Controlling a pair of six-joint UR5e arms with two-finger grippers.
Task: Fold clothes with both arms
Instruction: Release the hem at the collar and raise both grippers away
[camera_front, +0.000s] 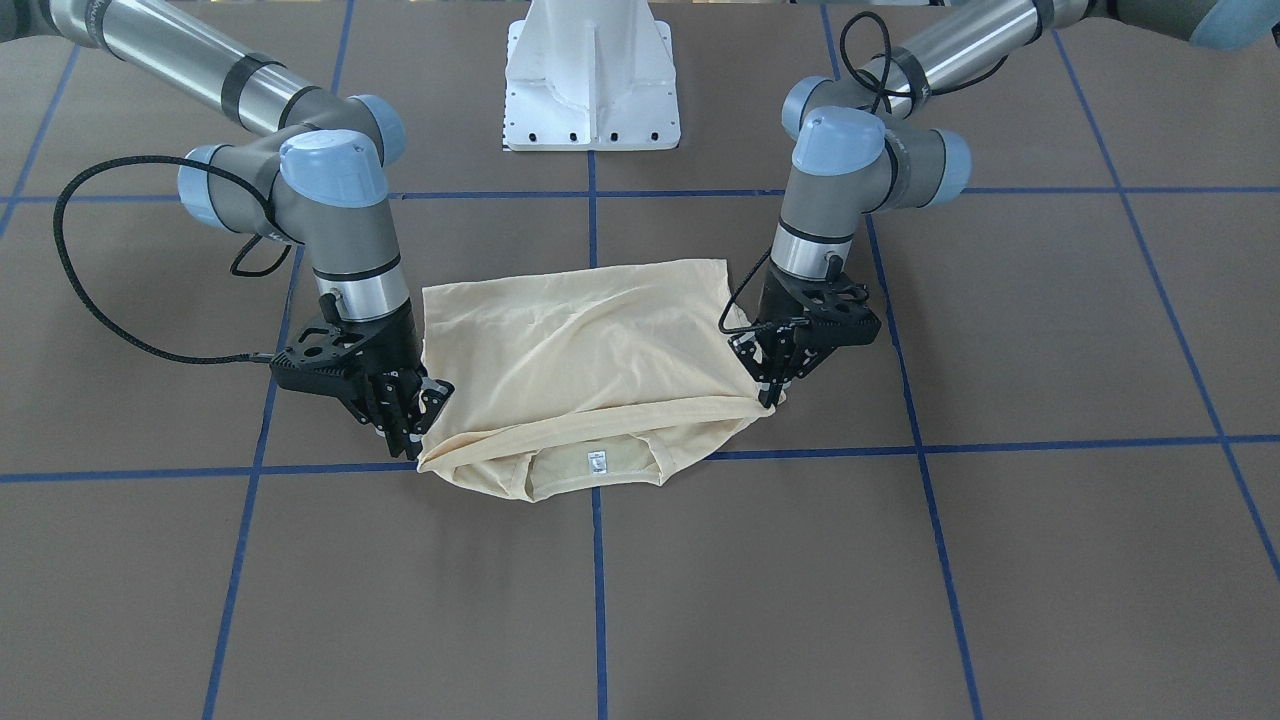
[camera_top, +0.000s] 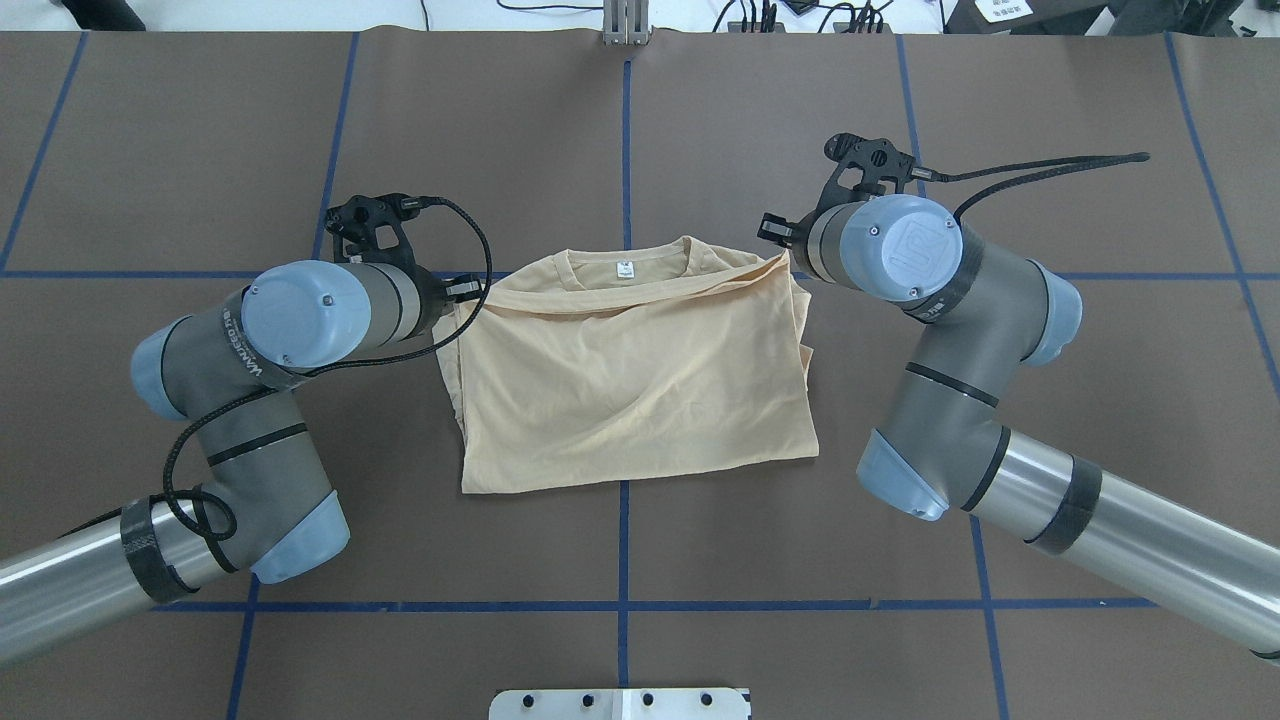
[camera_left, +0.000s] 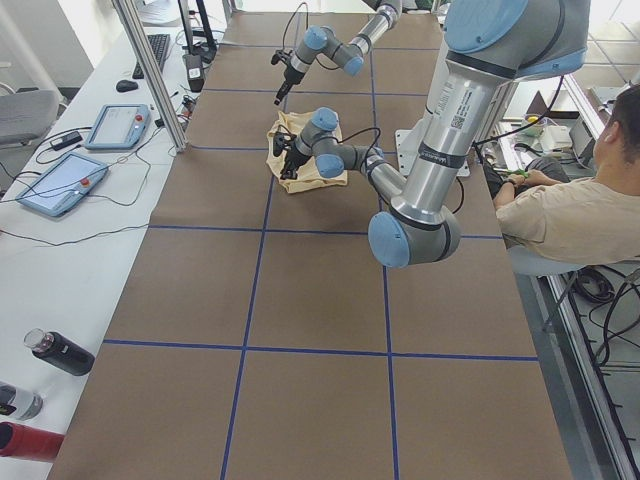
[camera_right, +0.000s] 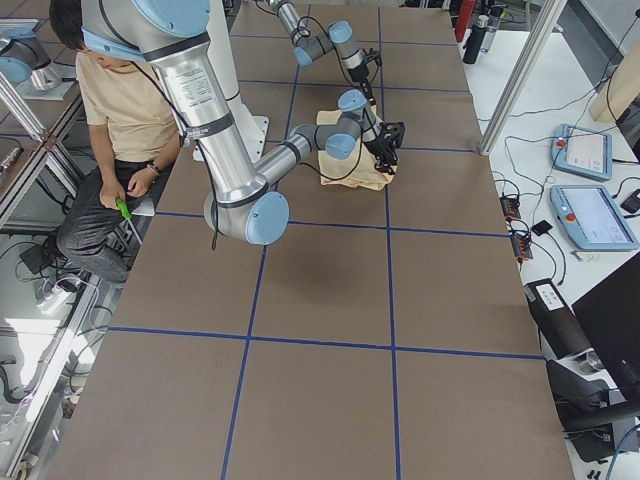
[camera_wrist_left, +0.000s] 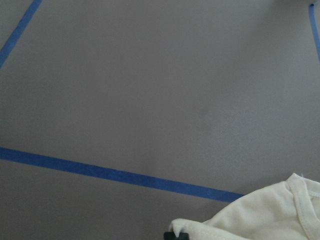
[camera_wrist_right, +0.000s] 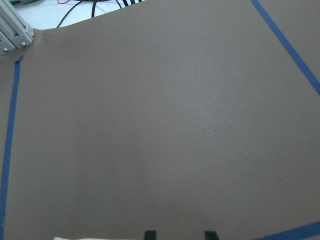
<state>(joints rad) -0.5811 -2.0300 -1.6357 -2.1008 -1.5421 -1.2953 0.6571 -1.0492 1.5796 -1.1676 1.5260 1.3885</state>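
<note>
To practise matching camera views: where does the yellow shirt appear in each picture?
Front-facing: shirt at centre, neck tag at its lower edge.
Overhead: centre, neck tag at top.
Left side: small, upper middle.
Right side: small, upper middle.
Left wrist: bottom right corner.
Right wrist: only a pale sliver at the bottom edge.
Shared landmark: the blue tape lines.

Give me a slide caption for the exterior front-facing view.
Folded cream shirt on the table, left hand pinching one collar-end corner, right hand open at the other.
</note>
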